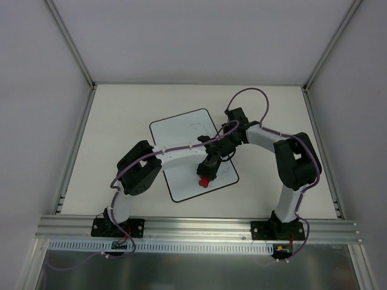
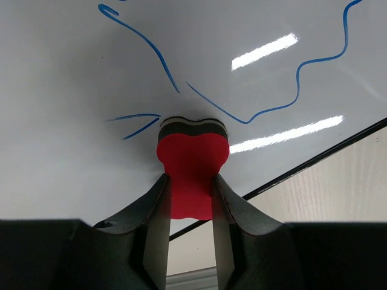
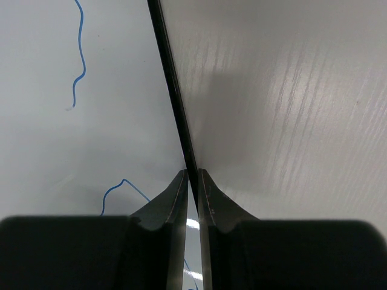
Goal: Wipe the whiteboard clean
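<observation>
The whiteboard (image 1: 181, 136) lies flat and tilted in the middle of the table, with thin line doodles on it. My left gripper (image 1: 206, 176) is shut on the red bone-shaped eraser (image 2: 192, 158), whose dark felt end presses on the board near its near right edge. Blue lines (image 2: 266, 109) run above and beside the eraser. My right gripper (image 3: 192, 176) is shut down on the board's black right edge (image 3: 172, 96), one finger on the white face, the other over the table. In the top view it (image 1: 225, 144) sits at the board's right side.
The pale wood-grain table (image 1: 121, 115) stretches around the board. White walls with metal corner posts (image 1: 69, 42) enclose the back and sides. An aluminium rail (image 1: 193, 226) runs along the near edge by both arm bases.
</observation>
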{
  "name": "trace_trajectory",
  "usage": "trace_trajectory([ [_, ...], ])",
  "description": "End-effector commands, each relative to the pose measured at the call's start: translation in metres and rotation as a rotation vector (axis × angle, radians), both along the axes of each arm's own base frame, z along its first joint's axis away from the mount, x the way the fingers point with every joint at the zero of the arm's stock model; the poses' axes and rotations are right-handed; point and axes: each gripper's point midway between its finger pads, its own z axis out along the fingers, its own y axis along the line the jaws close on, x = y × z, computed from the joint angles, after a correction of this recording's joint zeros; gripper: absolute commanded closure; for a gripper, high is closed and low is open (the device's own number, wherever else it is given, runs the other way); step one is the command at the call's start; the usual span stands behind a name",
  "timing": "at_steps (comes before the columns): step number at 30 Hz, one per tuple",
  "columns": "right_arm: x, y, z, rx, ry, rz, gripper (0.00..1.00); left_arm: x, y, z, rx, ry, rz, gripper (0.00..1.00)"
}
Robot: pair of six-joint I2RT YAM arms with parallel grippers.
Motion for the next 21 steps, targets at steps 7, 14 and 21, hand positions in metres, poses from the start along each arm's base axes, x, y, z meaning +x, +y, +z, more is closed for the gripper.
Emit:
trace_trajectory([
  [7, -0.032, -0.023, -0.033, -0.104, 0.123, -0.009, 0.86, 0.031, 0.060, -0.020, 0.096, 0.025, 0.103, 1.00],
  [14, -0.032, -0.025, -0.034, -0.110, 0.125, -0.009, 0.86, 0.067, 0.113, -0.019, 0.208, -0.023, 0.169, 1.00],
  [21, -0.031, -0.024, -0.034, -0.110, 0.125, -0.005, 0.85, 0.074, 0.076, -0.013, 0.163, -0.024, 0.076, 1.00],
])
